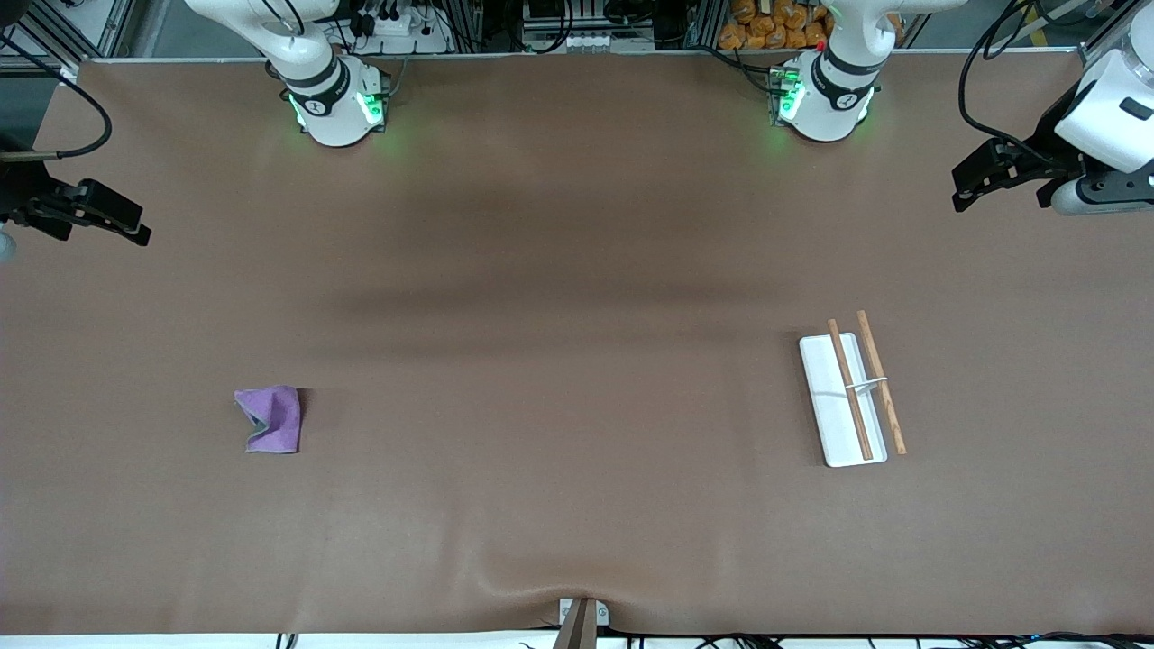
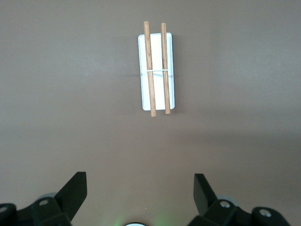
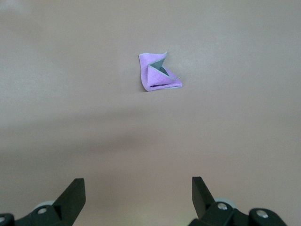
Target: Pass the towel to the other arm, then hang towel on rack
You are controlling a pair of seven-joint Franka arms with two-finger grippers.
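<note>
A wide brown-covered table [image 1: 577, 505] stretched between two white Franka arms, whose left gripper [image 2: 140, 193] hung over the left arm's end of the table and right gripper [image 3: 138, 197] over the right arm's end, both with fingers spread wide and holding nothing. The small crumpled purple cloth towel with a dark grey underside [image 1: 270, 419] lay toward the right arm's end, looking light, limp and best pinched at its raised fold. How the white-based rack with two wooden rails [image 1: 852, 389] held those rails up could not be made out.
</note>
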